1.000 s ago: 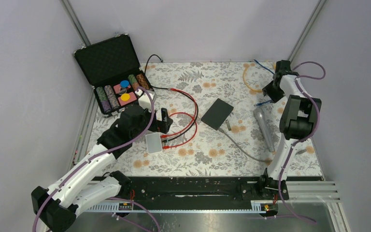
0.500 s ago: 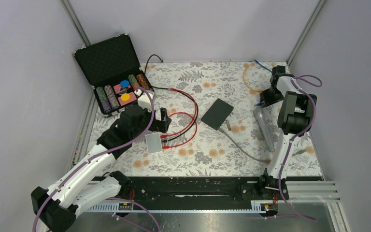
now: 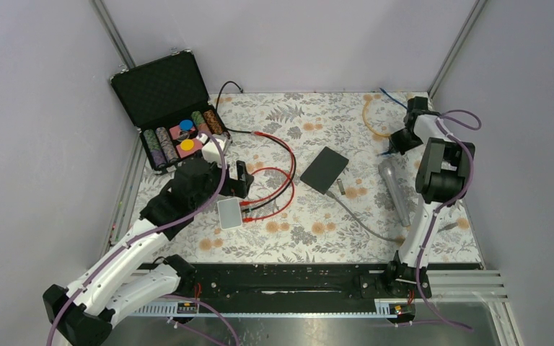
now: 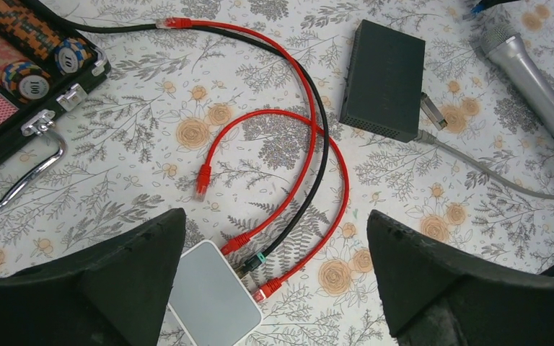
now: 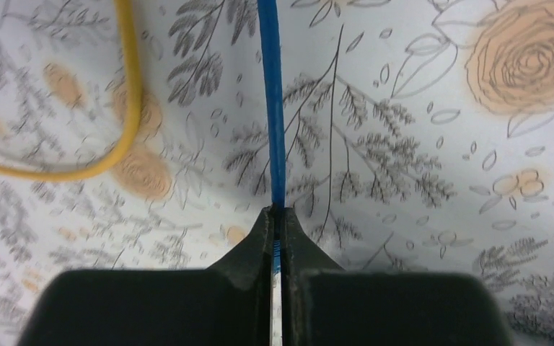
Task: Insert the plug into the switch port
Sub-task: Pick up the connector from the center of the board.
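Note:
A small white switch point(image 3: 229, 213) point(image 4: 213, 295) lies left of centre on the flowered cloth, with two red plugs and a black one at its edge. One loose red plug point(image 4: 203, 180) lies on the cloth nearby. My left gripper point(image 3: 234, 179) point(image 4: 274, 216) hovers well above that switch, open, with nothing between its fingers. A dark flat box point(image 3: 324, 170) point(image 4: 384, 79) sits at mid-table. Far right at the back, my right gripper point(image 3: 398, 140) point(image 5: 277, 210) is shut on a thin blue cable point(image 5: 271, 108). The cable's end sticks out beyond the fingers.
An open black case of poker chips point(image 3: 169, 108) stands at the back left. A silver microphone point(image 3: 394, 191) lies right of the dark box, which has a grey cord. A yellow cable point(image 5: 126, 94) loops beside the blue one.
The right gripper has closed onto the blue cable and shifted slightly forward. The left gripper has edged a little to the left and stays open.

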